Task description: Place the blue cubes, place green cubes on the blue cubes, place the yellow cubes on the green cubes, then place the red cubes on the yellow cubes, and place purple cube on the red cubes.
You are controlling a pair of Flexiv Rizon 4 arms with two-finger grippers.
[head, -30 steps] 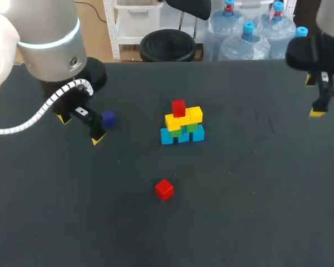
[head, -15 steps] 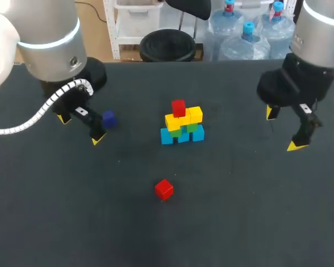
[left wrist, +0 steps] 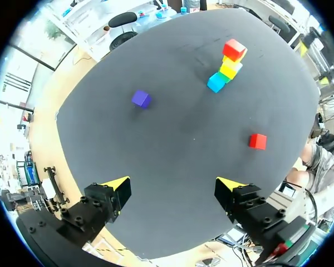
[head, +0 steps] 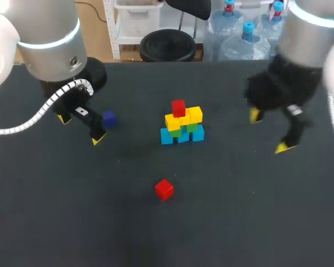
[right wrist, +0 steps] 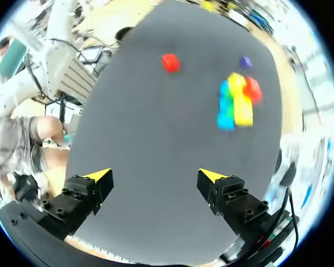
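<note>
You're on the red layer: the stack (head: 181, 130) carries one red cube, and the loose red cube (head: 164, 189) lies on the desk (head: 239, 222) in front of it. Your right pincer (head: 268, 132) hangs released, well to the right, so guide it over that cube. The left pincer (head: 80, 128), also released, hovers near the purple cube (head: 108, 118).

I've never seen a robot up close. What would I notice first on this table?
A small stack of bright cubes stands in the middle of the dark table: blue at the base, then green, yellow and one red on top. A loose red cube lies apart on the near side, and a purple cube sits close to the open left gripper.
</note>
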